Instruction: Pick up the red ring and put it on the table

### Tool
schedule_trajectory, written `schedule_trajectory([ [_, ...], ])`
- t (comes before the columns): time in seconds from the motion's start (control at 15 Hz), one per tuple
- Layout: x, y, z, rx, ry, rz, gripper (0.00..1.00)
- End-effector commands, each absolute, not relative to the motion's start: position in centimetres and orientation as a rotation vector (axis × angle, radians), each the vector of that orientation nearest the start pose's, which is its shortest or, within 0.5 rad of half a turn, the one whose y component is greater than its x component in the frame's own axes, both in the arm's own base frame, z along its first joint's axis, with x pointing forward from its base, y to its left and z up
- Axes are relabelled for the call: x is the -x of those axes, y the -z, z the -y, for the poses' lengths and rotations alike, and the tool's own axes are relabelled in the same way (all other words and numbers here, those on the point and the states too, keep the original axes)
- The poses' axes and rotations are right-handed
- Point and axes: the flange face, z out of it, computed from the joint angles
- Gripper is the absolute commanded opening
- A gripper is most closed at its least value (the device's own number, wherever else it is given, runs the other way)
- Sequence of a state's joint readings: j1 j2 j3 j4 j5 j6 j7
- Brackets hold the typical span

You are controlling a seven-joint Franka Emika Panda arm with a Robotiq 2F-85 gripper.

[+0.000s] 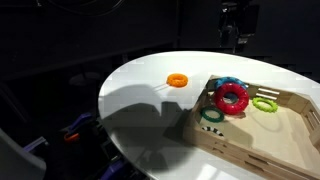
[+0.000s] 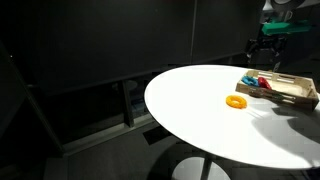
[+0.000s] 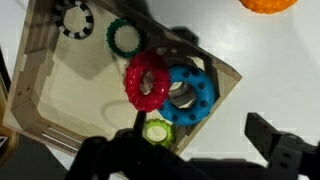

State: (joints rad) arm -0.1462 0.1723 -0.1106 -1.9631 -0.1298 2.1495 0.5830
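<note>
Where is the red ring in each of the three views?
In an exterior view: the red ring lies right of centre, in the wooden tray.
In an exterior view: the ring is small, far right.
Wrist view: ring at centre, against the blue ring.
Shared landmark: the orange ring outside the tray.

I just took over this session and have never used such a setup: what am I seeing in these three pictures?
The machine is a robot with a two-finger gripper, open and holding nothing. Two pictures come from cameras standing outside the robot; the third looks down from its wrist. A round white table carries an orange ring and a wooden tray. In the tray the red ring overlaps a blue ring, with a dark green ring and a lime ring close by.
</note>
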Motion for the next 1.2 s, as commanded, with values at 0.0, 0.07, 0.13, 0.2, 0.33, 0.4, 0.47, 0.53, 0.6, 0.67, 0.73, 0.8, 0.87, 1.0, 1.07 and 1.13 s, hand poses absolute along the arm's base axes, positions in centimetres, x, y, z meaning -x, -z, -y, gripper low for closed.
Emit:
schedule_trajectory([
  [0.0, -57.4, -38.8, 15.6, 3.021, 0.038, -1.217, 1.0],
  [0.07, -57.6, -38.3, 16.0, 3.016, 0.017, -1.227, 1.0],
  [0.13, -57.6, -37.9, 16.4, 3.014, 0.003, -1.236, 1.0],
  [0.2, -57.6, -37.4, 16.7, 3.013, -0.007, -1.24, 1.0],
  [0.33, -57.7, -36.4, 17.3, 3.0, -0.02, -1.253, 1.0],
  [0.4, -57.8, -35.8, 17.6, 2.987, -0.025, -1.268, 1.0],
  [0.47, -57.8, -35.1, 18.0, 2.975, -0.034, -1.28, 1.0],
  [0.53, -57.9, -34.5, 18.2, 2.967, -0.051, -1.288, 1.0],
  [0.6, -57.9, -33.8, 18.4, 2.96, -0.064, -1.296, 1.0],
  [0.67, -57.9, -33.3, 18.6, 2.954, -0.072, -1.304, 1.0],
  [0.73, -57.9, -32.7, 18.9, 2.947, -0.077, -1.313, 1.0],
  [0.8, -57.9, -32.2, 19.1, 2.944, -0.077, -1.322, 1.0],
  [0.87, -58.0, -31.7, 19.4, 2.942, -0.073, -1.333, 1.0],
  [1.0, -58.2, -30.8, 19.9, 2.939, -0.041, -1.356, 1.0],
  [1.07, -58.3, -30.4, 20.1, 2.936, -0.032, -1.361, 1.0],
  [1.13, -58.4, -30.1, 20.3, 2.934, -0.022, -1.37, 1.0],
])
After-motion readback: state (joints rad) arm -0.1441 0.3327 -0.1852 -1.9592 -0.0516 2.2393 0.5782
